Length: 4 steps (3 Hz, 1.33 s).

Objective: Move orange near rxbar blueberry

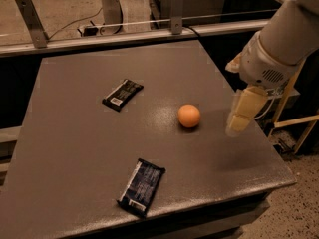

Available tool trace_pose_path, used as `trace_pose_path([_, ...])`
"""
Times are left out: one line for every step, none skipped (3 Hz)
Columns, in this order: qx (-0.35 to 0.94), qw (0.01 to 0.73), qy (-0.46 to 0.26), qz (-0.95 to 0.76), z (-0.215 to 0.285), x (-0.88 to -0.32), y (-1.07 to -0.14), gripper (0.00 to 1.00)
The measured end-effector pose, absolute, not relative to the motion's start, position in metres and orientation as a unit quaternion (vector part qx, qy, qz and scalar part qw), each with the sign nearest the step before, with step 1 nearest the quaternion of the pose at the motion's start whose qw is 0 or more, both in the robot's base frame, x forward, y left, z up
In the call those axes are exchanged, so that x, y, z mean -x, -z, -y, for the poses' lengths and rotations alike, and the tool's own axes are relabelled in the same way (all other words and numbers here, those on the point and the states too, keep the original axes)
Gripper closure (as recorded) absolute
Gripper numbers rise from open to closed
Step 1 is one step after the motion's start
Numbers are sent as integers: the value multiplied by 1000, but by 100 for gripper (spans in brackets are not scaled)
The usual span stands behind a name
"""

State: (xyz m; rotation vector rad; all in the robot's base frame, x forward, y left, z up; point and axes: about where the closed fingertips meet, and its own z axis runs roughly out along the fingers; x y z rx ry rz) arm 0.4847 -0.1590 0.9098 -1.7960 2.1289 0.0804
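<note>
The orange (189,115) is a small round fruit sitting on the grey table (75,148), right of centre. The rxbar blueberry (142,186) is a flat dark navy bar with pale print, lying near the table's front edge, below and left of the orange. My gripper (242,111) hangs from the white arm at the right, above the table's right side, a short way right of the orange and not touching it. It holds nothing that I can see.
A black-wrapped bar with a white label patch (122,94) lies at the table's upper left of centre. A metal rail with posts (175,4) runs along the table's far edge. The table's right edge drops off beside the arm.
</note>
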Motion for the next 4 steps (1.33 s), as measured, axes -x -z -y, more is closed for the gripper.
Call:
trace_pose_path([645, 168, -55, -744, 133, -489, -880, 0])
trace_pose_path([651, 163, -68, -738, 117, -491, -865, 0])
trace_pose_path([654, 158, -75, -736, 103, -499, -850, 0])
trace_pose_path([655, 157, -83, -735, 93, -505, -842, 0])
